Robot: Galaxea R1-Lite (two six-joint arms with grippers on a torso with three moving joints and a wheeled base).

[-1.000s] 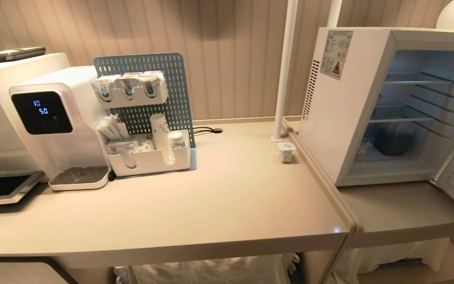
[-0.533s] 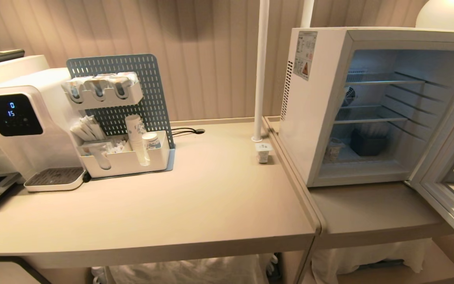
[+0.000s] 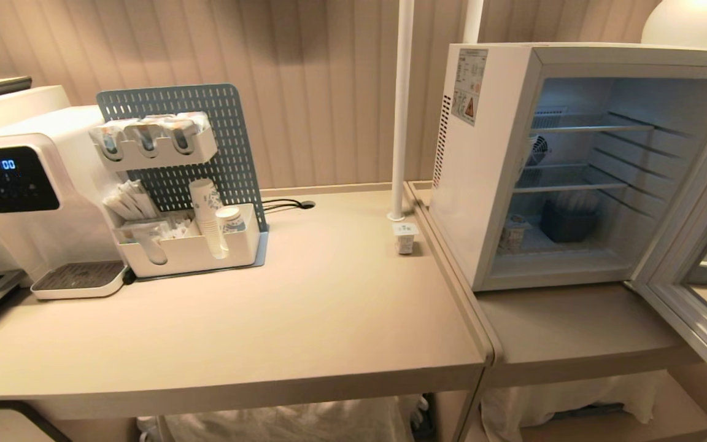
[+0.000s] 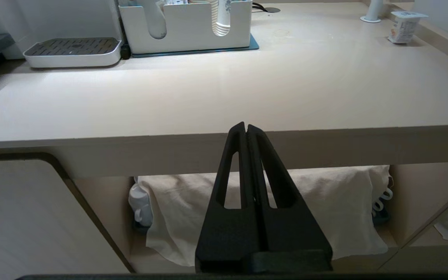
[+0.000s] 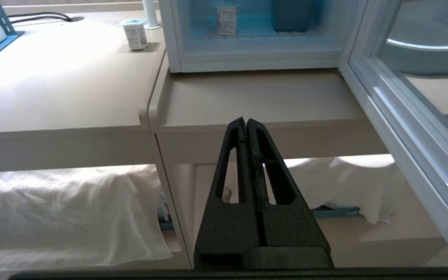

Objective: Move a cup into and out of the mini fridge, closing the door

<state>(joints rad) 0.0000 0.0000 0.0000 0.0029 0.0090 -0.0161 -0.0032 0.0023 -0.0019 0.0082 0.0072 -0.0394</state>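
Note:
A small white cup point(image 3: 404, 237) stands on the beige counter beside the white pole, just left of the mini fridge point(image 3: 482, 184); the wrist views show the cup point(image 4: 404, 27) point(image 5: 135, 34) too. A second similar cup point(image 3: 512, 233) point(image 5: 226, 17) sits on the fridge floor inside. The door point(image 3: 697, 331) point(image 5: 403, 128) hangs wide open at the right. My left gripper point(image 4: 245, 126) is shut and empty, low before the counter's front edge. Before the lower side table, my right gripper point(image 5: 245, 120) is likewise shut and empty. Neither arm is in the head view.
A water dispenser point(image 3: 28, 190) and a white organizer point(image 3: 188, 248) with paper cups and a blue pegboard stand at the back left. A white pole point(image 3: 401, 110) rises by the fridge. A dark blue container point(image 3: 565, 224) sits inside. Cloth-covered items point(image 4: 286, 210) lie under the counter.
The whole head view has slid left, so the camera has moved right and more of the fridge and its door shows. Nothing on the counter has moved.

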